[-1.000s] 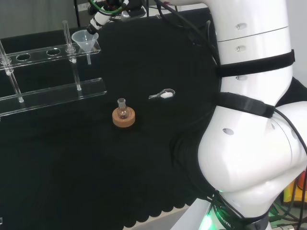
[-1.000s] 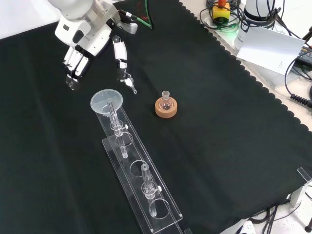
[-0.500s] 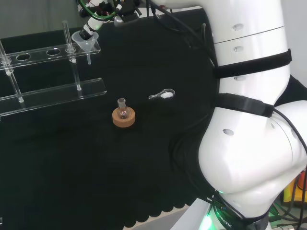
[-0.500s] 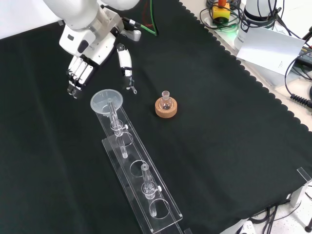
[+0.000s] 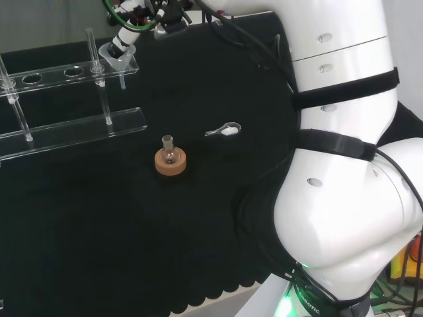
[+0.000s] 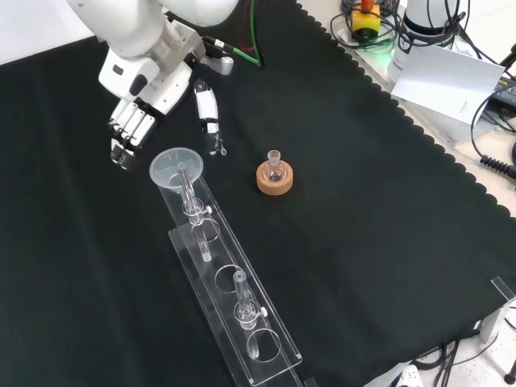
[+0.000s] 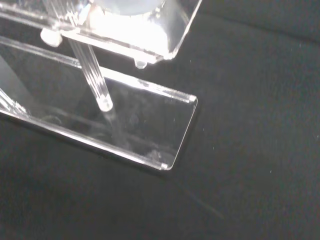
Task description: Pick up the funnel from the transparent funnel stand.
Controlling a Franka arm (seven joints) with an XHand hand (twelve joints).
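Black cloth, hand poised at the stand's far end.
Fingers spread, holding nothing; the funnel sits in the stand's end hole. Nearby: flask on cork ring, small spoon.

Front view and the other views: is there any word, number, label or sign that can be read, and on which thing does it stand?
None can be read.
Funnel, funnel stand, hand: no marking.
White sheet off the cloth's far corner, front view: only a small dark mark, too small to read.
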